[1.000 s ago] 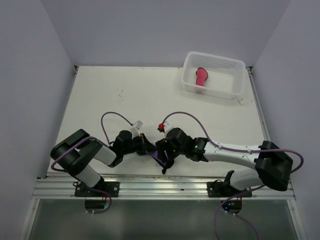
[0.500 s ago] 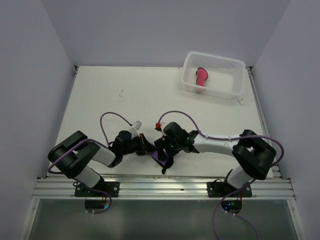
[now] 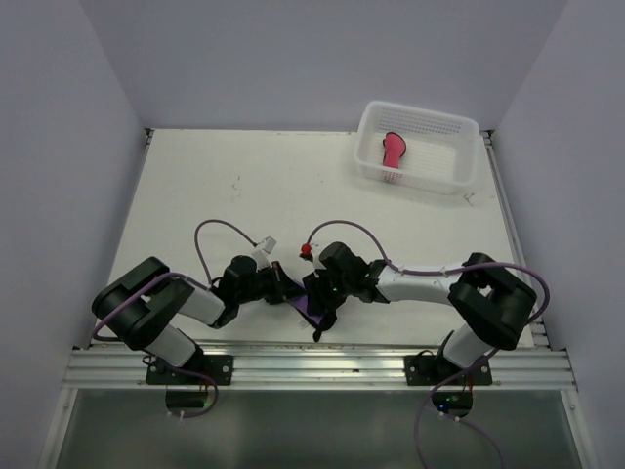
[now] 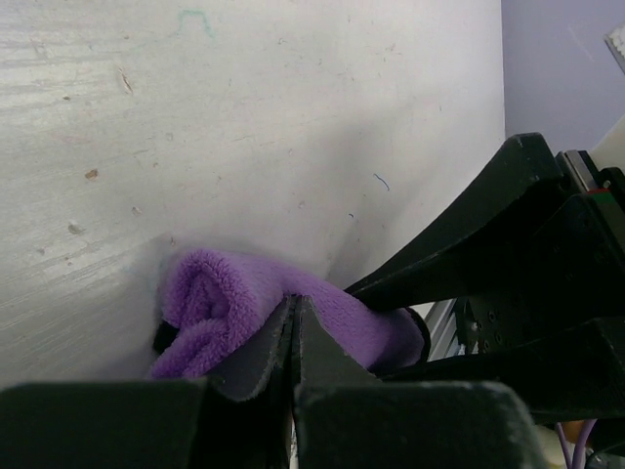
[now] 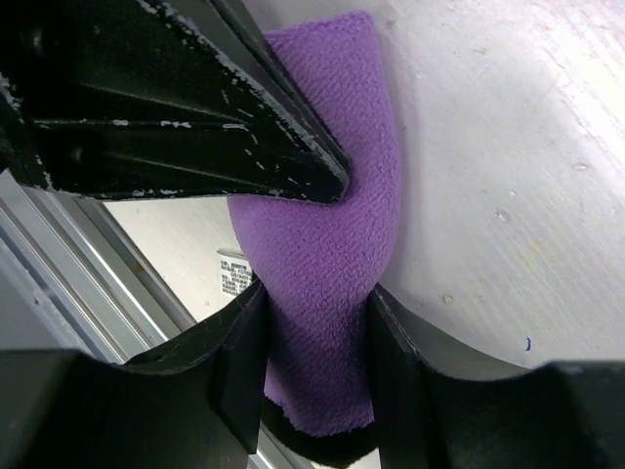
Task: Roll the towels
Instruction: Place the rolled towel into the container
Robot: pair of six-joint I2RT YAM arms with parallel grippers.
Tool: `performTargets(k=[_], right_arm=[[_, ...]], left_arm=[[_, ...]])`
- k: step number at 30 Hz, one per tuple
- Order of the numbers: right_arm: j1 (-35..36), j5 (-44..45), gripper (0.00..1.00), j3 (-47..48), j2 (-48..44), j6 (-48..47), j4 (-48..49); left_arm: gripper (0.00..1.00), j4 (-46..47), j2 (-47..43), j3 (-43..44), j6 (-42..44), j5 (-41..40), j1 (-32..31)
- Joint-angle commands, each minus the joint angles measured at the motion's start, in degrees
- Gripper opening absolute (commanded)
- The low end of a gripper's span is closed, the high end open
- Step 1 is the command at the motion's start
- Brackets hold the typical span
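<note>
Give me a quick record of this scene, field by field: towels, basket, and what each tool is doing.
purple towel: partly rolled, at the table's near edge, between both arms
pink-red towel: rolled, inside the basket
basket: white, perforated, far right corner of the table
left tool: shut, fingertips pressed on the purple towel
right tool: closed around the purple towel, one finger either side

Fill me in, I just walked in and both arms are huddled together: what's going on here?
Both arms are working on one purple towel at the near edge of the table. The right gripper has its jaws around the towel's rolled body, while the left gripper is shut tight against the cloth from the other side. A pink-red towel already lies rolled in the white basket at the far right.
</note>
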Motion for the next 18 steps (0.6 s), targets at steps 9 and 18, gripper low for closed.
performTargets(k=[9,18], right_arm=[[8.5,8.9,0.44,-0.2,5.3,0.7,-6.5],[11.4,21.5,0.08,1.8,4.0,3.4,-12.7]], left_arm=[[0.00,-8.2,-0.1,-2.6,2.2,-5.7,0.0],[0.06,-18.2,-6.5,2.5,3.9,-7.7,0.5]])
